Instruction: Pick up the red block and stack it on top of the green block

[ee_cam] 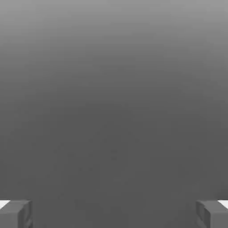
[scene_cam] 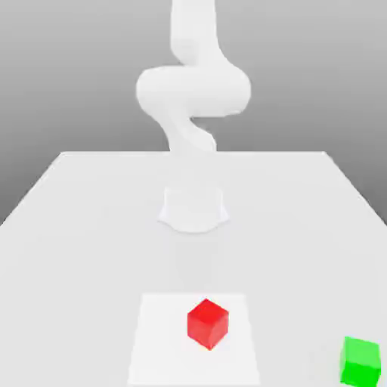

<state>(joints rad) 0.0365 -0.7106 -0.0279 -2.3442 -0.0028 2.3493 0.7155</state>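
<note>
A red block (scene_cam: 208, 323) sits on the table near its front edge, turned corner-on in the exterior view. The green block (scene_cam: 360, 361) rests on the table at the exterior view's right, close to the front corner and well apart from the red one. In the hand view my gripper (ee_cam: 114, 213) is open, its two grey fingertips (ee_cam: 15, 213) standing far apart with nothing between them, against a plain grey background. The white arm (scene_cam: 193, 91) rises from its base and bends upward out of the exterior view.
The arm's round base (scene_cam: 193, 208) stands mid-table behind the blocks. A lighter square patch (scene_cam: 162, 340) marks the table (scene_cam: 75, 227) under the red block. The table's far edge runs behind the base.
</note>
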